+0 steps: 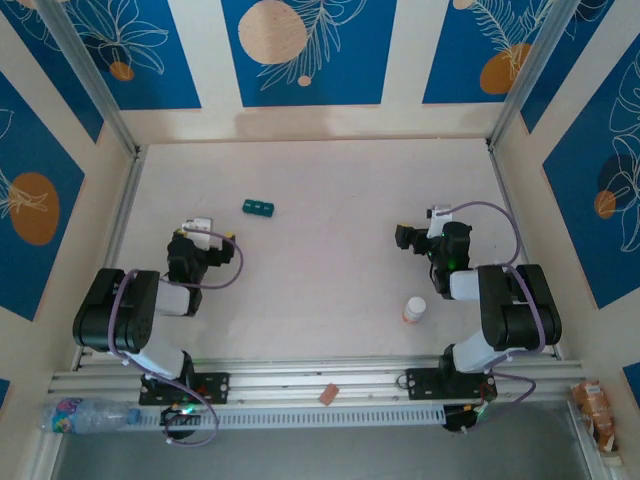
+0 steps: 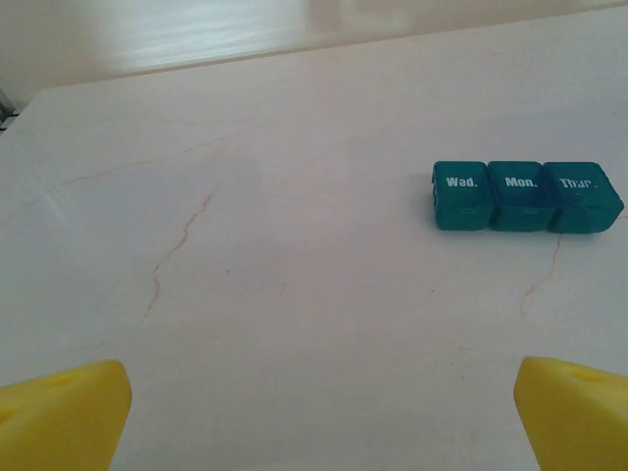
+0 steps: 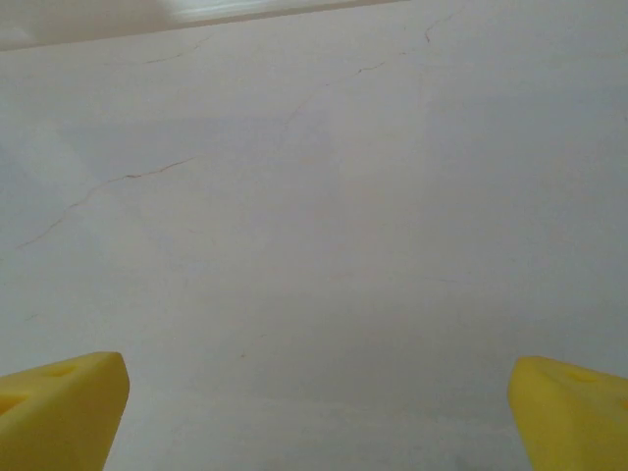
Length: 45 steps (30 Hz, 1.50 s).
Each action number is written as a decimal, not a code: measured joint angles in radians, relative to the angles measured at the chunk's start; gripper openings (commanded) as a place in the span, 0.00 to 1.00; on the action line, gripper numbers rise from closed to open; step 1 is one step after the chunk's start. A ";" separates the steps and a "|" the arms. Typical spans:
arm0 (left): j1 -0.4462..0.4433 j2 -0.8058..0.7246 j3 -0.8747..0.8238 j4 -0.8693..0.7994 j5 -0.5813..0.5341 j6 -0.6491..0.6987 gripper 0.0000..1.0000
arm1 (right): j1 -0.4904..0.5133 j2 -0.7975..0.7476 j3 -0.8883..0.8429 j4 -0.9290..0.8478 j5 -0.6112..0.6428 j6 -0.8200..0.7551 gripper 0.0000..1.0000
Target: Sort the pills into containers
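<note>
The containers (image 1: 258, 208) are a dark teal strip of three square compartments lying on the pale table, left of centre. In the left wrist view the containers (image 2: 527, 196) sit ahead and to the right, lids marked Wed., Mon. and Thur. My left gripper (image 1: 205, 232) is a short way down-left of the strip. It stands open (image 2: 319, 422), its yellow fingertips (image 2: 69, 407) wide apart over bare table. My right gripper (image 1: 420, 232) is on the right side, also open (image 3: 319, 417), with nothing between its yellow fingertips (image 3: 64, 402). The pills are out of view.
A small white bottle with an orange band (image 1: 414, 309) stands near the right arm's base. A plastic water bottle (image 1: 85, 413) lies at the front left rail, and a small brown item (image 1: 328, 394) sits on the front rail. Patterned walls enclose the table.
</note>
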 measured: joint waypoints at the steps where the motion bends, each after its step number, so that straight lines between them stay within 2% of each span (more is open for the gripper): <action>1: 0.000 0.000 0.000 0.000 0.000 0.000 1.00 | 0.000 0.000 0.000 0.000 0.000 0.000 0.99; 20: 0.000 0.000 0.031 -0.041 0.030 0.003 1.00 | 0.000 0.000 0.000 0.000 0.000 0.000 0.99; 34: 0.000 0.000 0.063 -0.100 0.007 0.002 1.00 | -0.002 -0.002 0.000 -0.004 -0.004 0.000 0.99; 40: 0.000 -0.008 0.063 -0.114 -0.002 0.002 1.00 | 0.007 -0.126 0.034 -0.145 0.014 -0.004 0.99; 45: 0.000 -0.100 0.106 -0.262 -0.042 -0.005 1.00 | 0.010 -0.278 0.144 -0.353 0.043 0.046 0.99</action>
